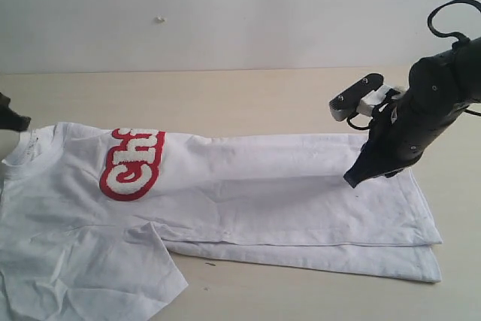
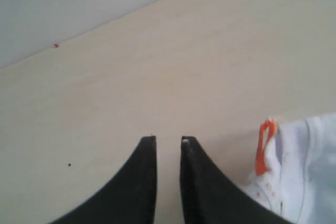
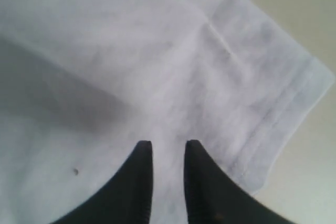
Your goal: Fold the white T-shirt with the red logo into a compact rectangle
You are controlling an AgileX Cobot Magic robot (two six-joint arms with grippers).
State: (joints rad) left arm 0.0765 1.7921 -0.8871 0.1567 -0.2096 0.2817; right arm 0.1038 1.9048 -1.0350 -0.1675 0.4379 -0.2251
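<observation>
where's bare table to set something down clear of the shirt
The widest free patch is the table strip between the wall and the far edge of the white T-shirt. A smaller one lies at the front, beside the sleeve, along the shirt's near edge. Left and middle are cloth, and the right gripper crowds the hem end.

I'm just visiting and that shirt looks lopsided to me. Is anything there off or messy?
Yes. The white T-shirt is folded unevenly: its lower layer sticks out past the upper edge near the hem, one sleeve juts out, and the fold cuts off the red logo.
</observation>
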